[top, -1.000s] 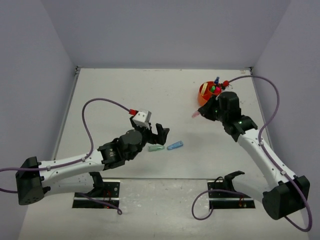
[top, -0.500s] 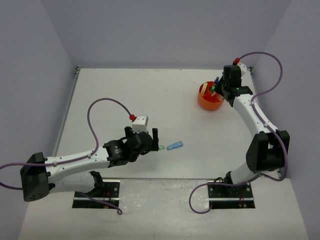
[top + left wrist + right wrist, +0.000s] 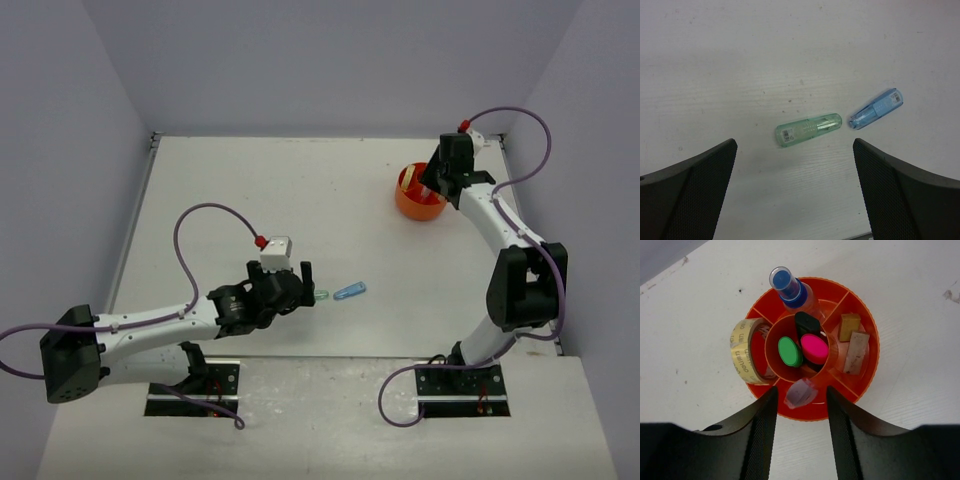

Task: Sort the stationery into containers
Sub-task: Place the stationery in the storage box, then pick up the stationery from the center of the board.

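The left gripper (image 3: 794, 150) hangs low over the table (image 3: 740, 60), jaws spread wide with nothing between them. The green clip (image 3: 809, 129) lies flat just ahead of the fingertips, about centred in the gap, its long axis running nearly from finger to finger at a slight tilt. That line-up looks poor for a pinch, since closing now would catch the clip end to end. I judge it better to turn the wrist first so the pads meet its long sides, then drop straight until the tips reach the table before closing. The blue clip (image 3: 876, 108) sits ahead and to the right, just beyond the right finger. Its near end is close to the green clip but apart from it, so a careless descent could nudge it. The right gripper (image 3: 802, 402) hovers above the tub (image 3: 865, 385) with jaws parted, gripping nothing. A pale translucent piece (image 3: 800, 391) sits in the compartment directly below, between the fingers with a gap on either side. It seems delivered, and a straight lift should clear the rim. Beyond it the highlighters (image 3: 815, 348) stand in the centre cup, with the tape ring (image 3: 742, 355) ahead-left and the erasers (image 3: 856, 352) ahead-right.
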